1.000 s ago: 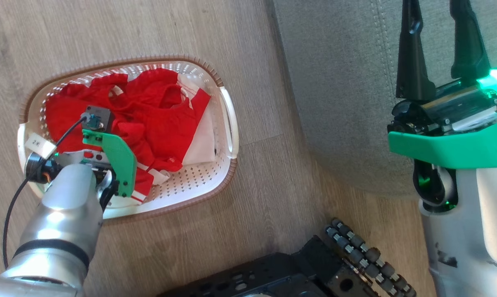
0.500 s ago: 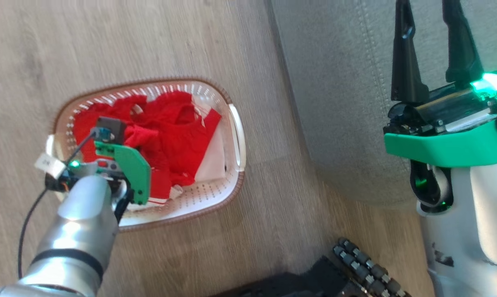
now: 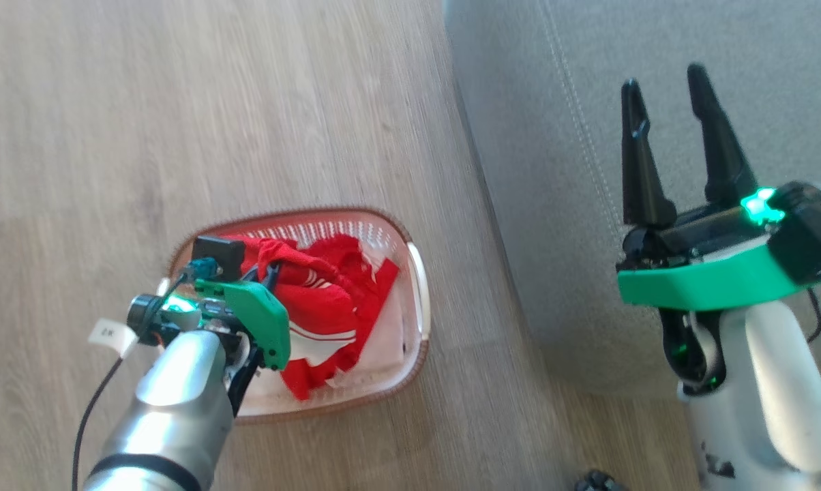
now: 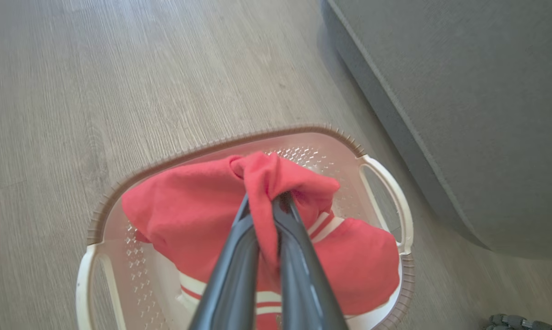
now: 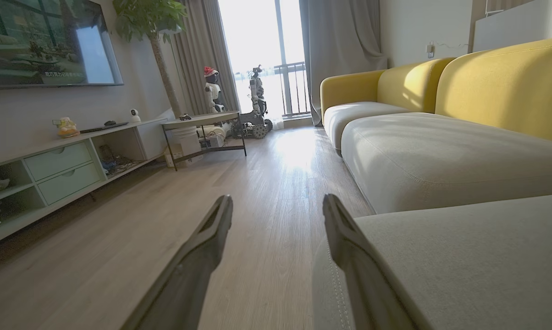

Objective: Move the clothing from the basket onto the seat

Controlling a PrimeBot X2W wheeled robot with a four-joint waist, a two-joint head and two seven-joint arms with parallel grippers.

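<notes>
The wood floor (image 3: 247, 102) runs across the head view from 8 to 12 o'clock. The seat (image 3: 519, 102), grey-green with a double stitch line, fills 12 to 4 o'clock, rounded edge meeting the floor. The basket (image 3: 421, 293) sits on the floor at 7 o'clock, near the seat's edge but apart from it. The clothing (image 3: 322, 300), red with white stripes, is bunched in the basket; one fold is gathered up, the rest hangs inside the rim. The left gripper (image 4: 266, 215) is over the basket, fingers clamped together on that twisted fold, fabric wrapping over the tips at 12 o'clock in the left wrist view. The right gripper (image 3: 663, 76) hovers at 3 o'clock above the seat, fingers wide apart, pointing to 12 o'clock.
</notes>
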